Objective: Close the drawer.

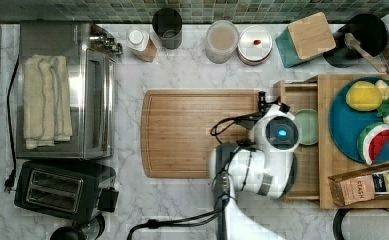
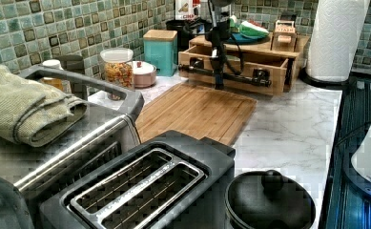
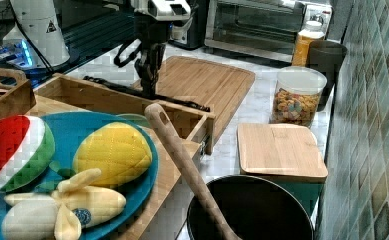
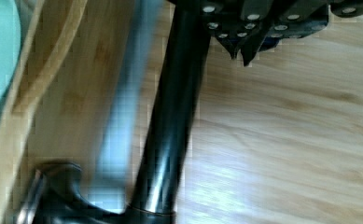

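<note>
One drawer, one cutting board, one toaster, one toaster oven, one blue plate.

drawer beside cutting board, bowl seemingly inside

Bare rounded-corner wooden cutting board lies right in front of the pulled-out light-wood drawer, nothing standing on it. Teal wood-lidded canister stands near the drawer's far end in the left view. White marble bench alongside the board is open.
</note>
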Action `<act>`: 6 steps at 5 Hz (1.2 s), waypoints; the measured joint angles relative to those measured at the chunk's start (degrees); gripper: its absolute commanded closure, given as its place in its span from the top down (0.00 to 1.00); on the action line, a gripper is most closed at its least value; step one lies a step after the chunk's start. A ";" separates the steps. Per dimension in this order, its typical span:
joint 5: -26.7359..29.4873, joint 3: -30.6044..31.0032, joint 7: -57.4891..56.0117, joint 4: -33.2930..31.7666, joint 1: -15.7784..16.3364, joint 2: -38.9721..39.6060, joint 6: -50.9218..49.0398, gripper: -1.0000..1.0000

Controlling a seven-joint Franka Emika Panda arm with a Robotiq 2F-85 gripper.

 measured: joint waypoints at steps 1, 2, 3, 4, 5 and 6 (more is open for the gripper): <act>1.33 -3.27 -3.92 2.57 -1.99 1.66 -0.62 0.00; 2.01 -5.69 -3.97 3.58 -3.66 2.42 1.59 0.00; 2.29 -6.61 -4.48 1.68 -4.20 2.08 7.13 0.00; 0.77 -6.63 -4.76 -0.78 -4.09 0.92 10.69 0.00; 0.30 -6.63 -4.70 -1.23 -4.06 0.83 11.47 0.00; -0.49 -6.63 -4.70 -1.23 -4.09 0.83 11.47 0.00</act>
